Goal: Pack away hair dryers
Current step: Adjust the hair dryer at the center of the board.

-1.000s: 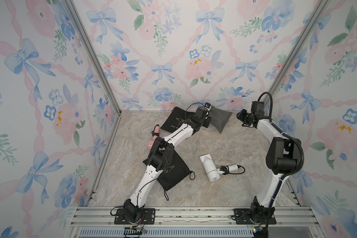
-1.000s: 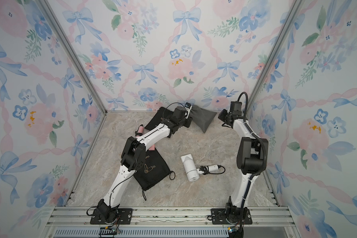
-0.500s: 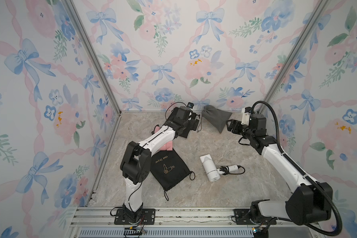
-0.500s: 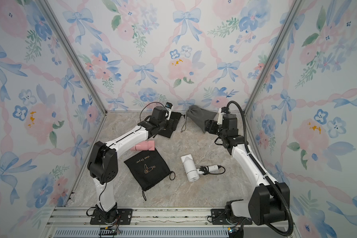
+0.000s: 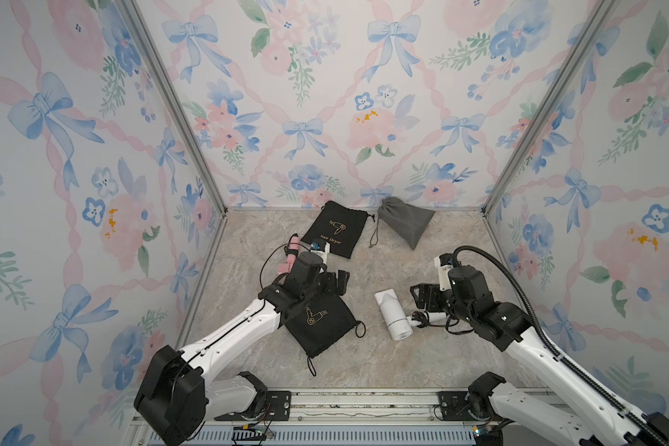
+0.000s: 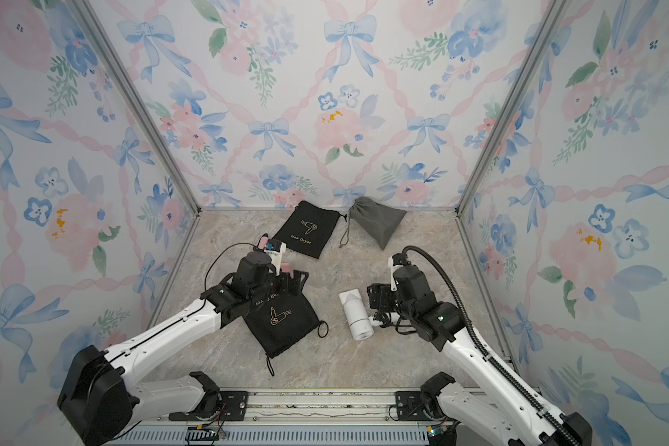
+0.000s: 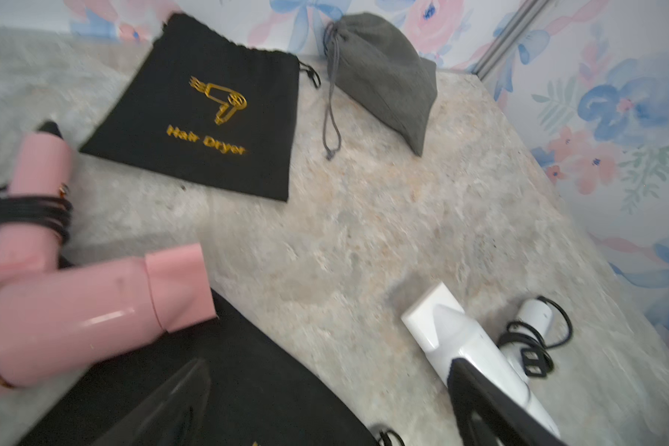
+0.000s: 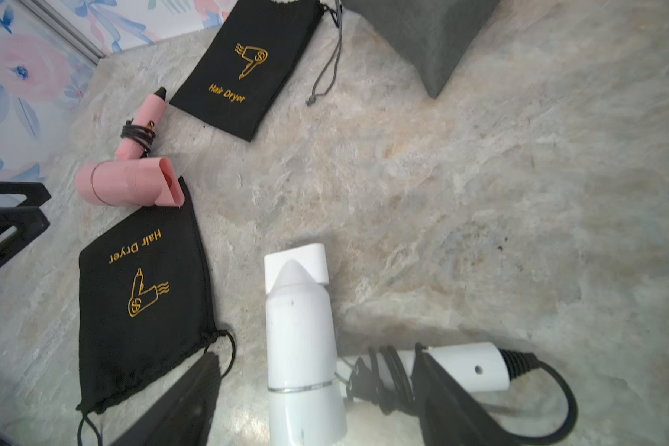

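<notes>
A white hair dryer lies mid-table, its black cord bundled on the handle. My right gripper hovers open just right of it, and the barrel shows between the spread fingers. A pink hair dryer lies at the left, mostly hidden under my left arm in both top views. The left gripper is open and empty above the near black pouch.
A second black pouch with gold print lies flat at the back. Beside it a bulging grey drawstring pouch leans near the rear wall. Flowered walls close in three sides of the marble table.
Both arms have drawn back from the grey pouch at the rear toward the middle of the table. Both grippers have opened. The grey pouch stays by the back wall.
</notes>
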